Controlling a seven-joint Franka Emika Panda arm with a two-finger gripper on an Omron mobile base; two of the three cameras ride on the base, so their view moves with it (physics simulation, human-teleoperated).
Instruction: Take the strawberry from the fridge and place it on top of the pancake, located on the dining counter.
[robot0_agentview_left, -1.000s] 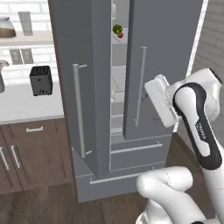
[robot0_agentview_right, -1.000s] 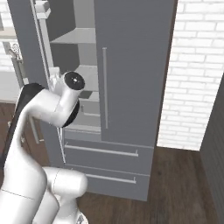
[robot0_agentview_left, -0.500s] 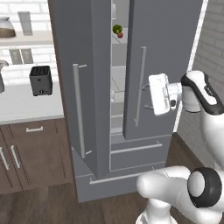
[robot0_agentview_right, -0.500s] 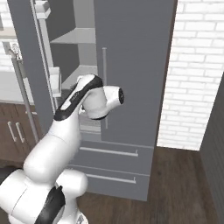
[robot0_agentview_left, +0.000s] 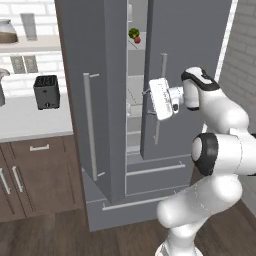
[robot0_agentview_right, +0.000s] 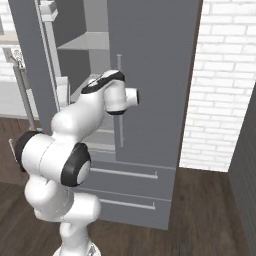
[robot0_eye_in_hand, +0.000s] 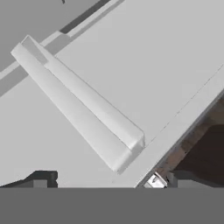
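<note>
**Op A:** While I hold the base here, tell me where the strawberry (robot0_agentview_left: 137, 39) sits relative to the claw (robot0_agentview_left: 148, 96).

**Op B:** From my left base view it's up at about 12 o'clock from the claw, well apart, on a high shelf inside the fridge (robot0_agentview_left: 190, 60), showing in the gap between the two doors. One strawberry, one green vegetable (robot0_agentview_left: 133, 33); the berry is just beside the vegetable, at its 4 o'clock. It's too small and round for me to call a long axis or a heading.

**Op A:** And the claw itself?

**Op B:** I read it as open, jaws spread wide with nothing between them. The white hand (robot0_agentview_left: 161, 98) sits at the edge of the right door, near that door's handle (robot0_agentview_left: 160, 97).

**Op A:** Handles, counted?

**Op B:** Two long vertical ones on the doors, the left handle (robot0_agentview_left: 88, 126) running 12 to 6 o'clock. In my hand view one pale bar (robot0_eye_in_hand: 78, 105) lies on a grey panel, its long axis running from 10 to 4 o'clock, with the dark fingertips (robot0_eye_in_hand: 41, 178) below it. A black toaster (robot0_agentview_left: 46, 91) stands on the counter (robot0_agentview_left: 25, 120) at 9 o'clock of the fridge.
</note>
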